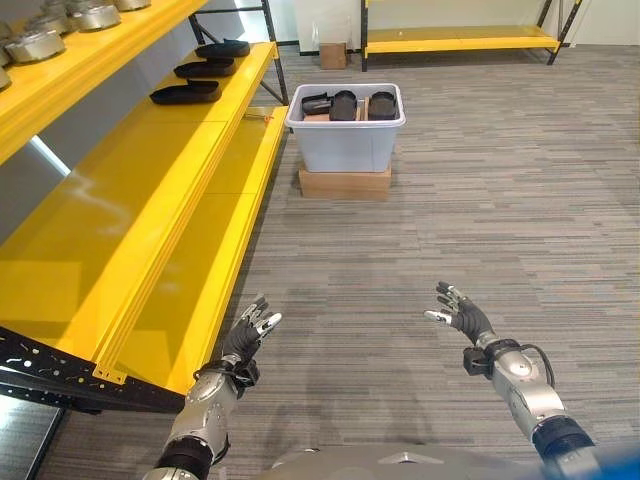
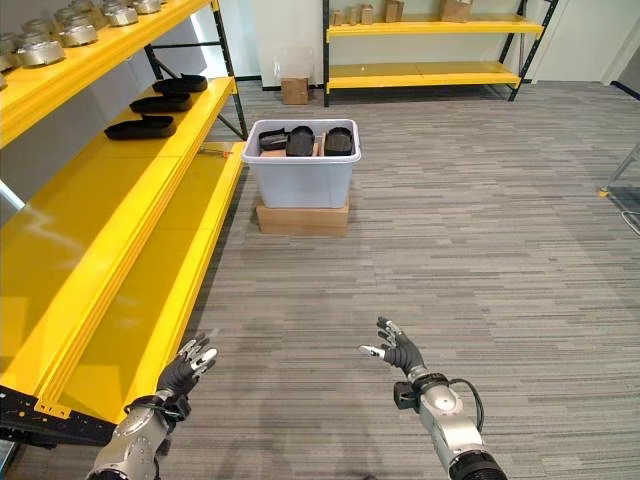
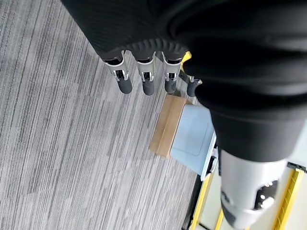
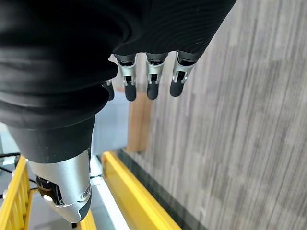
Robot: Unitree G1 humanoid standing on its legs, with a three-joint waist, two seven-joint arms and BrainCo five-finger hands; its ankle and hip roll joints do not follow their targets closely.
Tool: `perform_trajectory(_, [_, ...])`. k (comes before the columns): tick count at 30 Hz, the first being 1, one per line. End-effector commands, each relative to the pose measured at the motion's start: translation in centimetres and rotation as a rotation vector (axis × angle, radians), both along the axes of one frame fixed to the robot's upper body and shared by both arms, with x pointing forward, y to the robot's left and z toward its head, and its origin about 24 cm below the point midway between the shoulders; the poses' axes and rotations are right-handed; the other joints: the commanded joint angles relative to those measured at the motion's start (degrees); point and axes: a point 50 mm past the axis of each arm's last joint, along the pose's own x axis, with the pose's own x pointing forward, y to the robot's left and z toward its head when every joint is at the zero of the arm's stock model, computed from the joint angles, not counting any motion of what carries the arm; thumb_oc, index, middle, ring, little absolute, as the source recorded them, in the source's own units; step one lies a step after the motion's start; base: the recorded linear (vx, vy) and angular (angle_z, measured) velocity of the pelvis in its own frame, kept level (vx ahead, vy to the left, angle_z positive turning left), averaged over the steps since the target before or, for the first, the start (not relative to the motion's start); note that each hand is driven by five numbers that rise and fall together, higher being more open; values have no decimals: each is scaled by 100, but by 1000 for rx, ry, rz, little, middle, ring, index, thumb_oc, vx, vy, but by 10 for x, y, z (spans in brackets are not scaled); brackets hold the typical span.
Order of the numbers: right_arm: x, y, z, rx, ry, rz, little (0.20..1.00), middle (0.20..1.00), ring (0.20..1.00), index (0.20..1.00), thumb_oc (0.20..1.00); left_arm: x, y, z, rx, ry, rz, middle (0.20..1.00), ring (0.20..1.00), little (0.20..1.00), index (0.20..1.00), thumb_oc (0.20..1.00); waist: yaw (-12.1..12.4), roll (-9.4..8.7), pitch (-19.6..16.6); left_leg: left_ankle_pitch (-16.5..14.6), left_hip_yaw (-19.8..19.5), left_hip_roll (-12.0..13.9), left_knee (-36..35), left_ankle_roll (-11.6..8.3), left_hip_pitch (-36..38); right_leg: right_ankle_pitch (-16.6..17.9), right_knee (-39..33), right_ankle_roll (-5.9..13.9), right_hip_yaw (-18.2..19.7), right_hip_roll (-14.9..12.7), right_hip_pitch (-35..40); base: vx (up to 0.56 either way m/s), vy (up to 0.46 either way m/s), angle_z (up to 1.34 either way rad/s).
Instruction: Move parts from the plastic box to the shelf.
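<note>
A pale grey plastic box [image 1: 345,140] stands on a flat cardboard carton [image 1: 344,184] far ahead on the carpet, with several black parts [image 1: 343,105] inside. On the yellow shelf [image 1: 150,220] along my left lie three black parts [image 1: 186,93] at its far end. My left hand [image 1: 250,338] hangs open over the floor by the shelf's near edge, holding nothing. My right hand [image 1: 462,314] is open too, low over the carpet to the right. Both are well short of the box. The left wrist view shows straight fingers [image 3: 144,76] with the box [image 3: 194,139] beyond.
An upper yellow shelf [image 1: 70,60] carries several metal round parts [image 1: 38,43]. A small cardboard box [image 1: 333,55] and another yellow rack [image 1: 460,40] stand at the far wall. Grey carpet stretches between me and the box.
</note>
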Motion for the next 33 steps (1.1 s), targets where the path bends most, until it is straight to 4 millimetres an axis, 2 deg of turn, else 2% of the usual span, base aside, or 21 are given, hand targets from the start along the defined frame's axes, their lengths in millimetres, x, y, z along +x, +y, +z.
perform_trajectory(1, [21,6,22,-19,-111,30,1000,1000,1000,1000,1000,23,7,19,63,-71,-22,1000,1000,1000,1000,1000,75,-203,-24,-81,254,144,77,-247,-105,-292,194,303,-246,-294,179,0,0,0])
perform_trajectory(3, [21,5,18,-35,-91,17,1000,1000,1000,1000,1000,18,7,8,61,18,15,1000,1000,1000,1000,1000,81,-196,-26,-79,238,144,74,-248,-100,-288,202,311,-248,-297,180,0,0,0])
perform_trajectory(5, [21,12,15,-25,-87,21,1000,1000,1000,1000,1000,14,9,1,123,36,-11,1000,1000,1000,1000,1000,61,-218,-37,-77,239,152,78,-253,-94,-292,224,320,-231,-306,163,0,0,0])
perform_trajectory(6, [21,14,16,-18,-90,28,1000,1000,1000,1000,1000,14,7,0,95,26,-15,1000,1000,1000,1000,1000,55,-224,-34,-80,258,158,76,-247,-87,-290,218,318,-246,-305,168,0,0,0])
perform_trajectory(14, [18,5,16,-38,-87,29,1000,1000,1000,1000,1000,15,9,9,45,-37,-10,1000,1000,1000,1000,1000,71,-195,27,-85,260,150,78,-240,-91,-286,228,308,-263,-316,166,3,14,0])
perform_trajectory(28, [19,9,15,-23,-84,33,1000,1000,1000,1000,1000,16,6,8,11,-24,-34,1000,1000,1000,1000,1000,74,-201,32,-103,252,105,83,-181,-83,-382,417,306,-213,-348,137,6,8,0])
perform_trajectory(33, [21,8,21,-10,-114,24,1000,1000,1000,1000,1000,20,4,14,-4,-61,-47,1000,1000,1000,1000,1000,51,-199,61,-118,256,58,110,-103,-92,-526,702,298,-159,-384,81,17,96,0])
